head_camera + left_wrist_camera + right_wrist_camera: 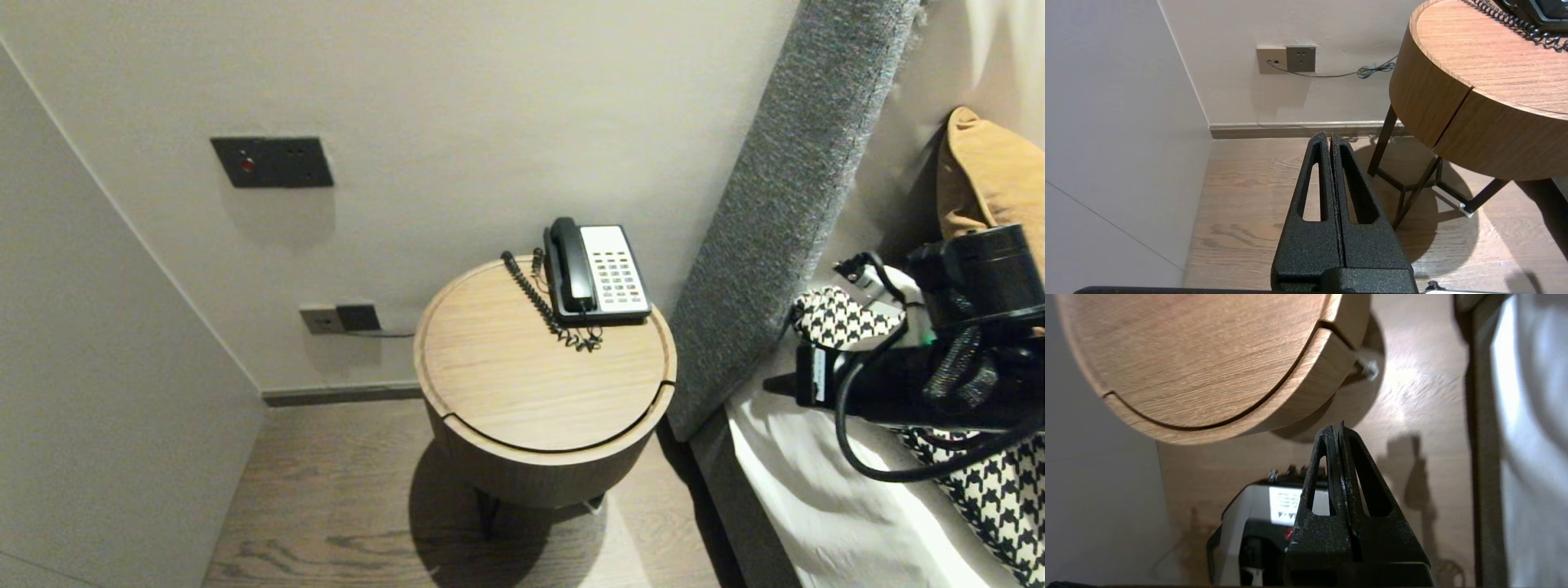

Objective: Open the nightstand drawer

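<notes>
Our right tool (1340, 428) is pressed shut with nothing between its fingers. It hangs over the edge of the bed (816, 498) and points toward the table (506, 408), whose curved front rim is the nearest thing ahead of it. Our left tool (1329, 136) is shut and empty too, parked low beside the table, over the floor.

As we judge it, a reach from here goes well if the right tool first clears the bed's edge and the padded headboard (784, 204). It should then pass above the rim and open only once it is over the top, clear of the coiled cord (543, 298).

The telephone (600, 273) sits on the far right part of the table top, close to the wall. Its long axis runs from the table's front toward the wall, slightly tilted. The handset (571, 265) lies along that axis on the phone's left side, with the keypad to its right. The cord trails down the left of the phone.
</notes>
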Robot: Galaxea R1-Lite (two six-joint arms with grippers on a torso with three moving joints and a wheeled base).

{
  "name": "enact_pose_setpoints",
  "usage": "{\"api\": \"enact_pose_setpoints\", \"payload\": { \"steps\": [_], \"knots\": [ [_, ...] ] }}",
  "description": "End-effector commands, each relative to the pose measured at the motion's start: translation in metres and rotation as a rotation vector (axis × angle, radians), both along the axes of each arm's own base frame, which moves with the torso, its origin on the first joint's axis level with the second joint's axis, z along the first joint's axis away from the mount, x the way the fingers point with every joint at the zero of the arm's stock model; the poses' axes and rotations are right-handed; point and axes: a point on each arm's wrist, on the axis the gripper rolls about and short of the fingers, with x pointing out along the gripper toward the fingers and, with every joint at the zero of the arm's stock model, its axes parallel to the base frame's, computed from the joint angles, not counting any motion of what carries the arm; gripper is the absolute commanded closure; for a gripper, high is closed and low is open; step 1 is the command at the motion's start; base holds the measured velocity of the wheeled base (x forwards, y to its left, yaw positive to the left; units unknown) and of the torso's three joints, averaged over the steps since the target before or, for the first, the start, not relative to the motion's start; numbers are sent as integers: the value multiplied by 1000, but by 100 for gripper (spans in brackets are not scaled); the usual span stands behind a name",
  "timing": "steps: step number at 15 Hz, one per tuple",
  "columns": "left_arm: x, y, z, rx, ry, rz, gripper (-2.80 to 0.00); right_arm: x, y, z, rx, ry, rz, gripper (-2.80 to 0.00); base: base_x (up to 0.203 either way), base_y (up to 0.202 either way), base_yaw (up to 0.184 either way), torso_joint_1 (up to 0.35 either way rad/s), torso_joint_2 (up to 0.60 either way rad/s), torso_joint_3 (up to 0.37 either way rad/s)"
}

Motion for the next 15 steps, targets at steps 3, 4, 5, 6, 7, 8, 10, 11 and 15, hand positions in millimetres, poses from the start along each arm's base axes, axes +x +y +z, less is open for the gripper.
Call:
{"api": "enact_pose_setpoints", "payload": {
  "steps": [3,4,5,6,7,8,10,11,15],
  "knots": [
    [0,0,0,0,1,2,0,39,21,-25,55,116,41,0,0,0,0,0,0,0],
    [0,0,0,0,1,2,0,46,25,-31,60,137,47,0,0,0,0,0,0,0],
    [0,0,0,0,0,1,0,52,31,-35,70,143,52,0,0,0,0,0,0,0],
    [0,0,0,0,1,2,0,59,37,-39,79,139,58,0,0,0,0,0,0,0],
    [0,0,0,0,2,0,0,66,41,-46,84,136,61,0,0,0,0,0,0,0],
    [0,0,0,0,2,2,0,73,45,-50,100,119,58,0,0,0,0,0,0,0],
    [0,0,0,0,2,2,0,85,54,-54,145,86,49,0,0,0,0,0,0,0],
    [0,0,0,0,0,0,0,86,58,-52,152,80,54,0,0,0,0,0,0,0],
    [0,0,0,0,1,0,0,91,65,-63,149,108,63,0,0,0,0,0,0,0]
  ]
}}
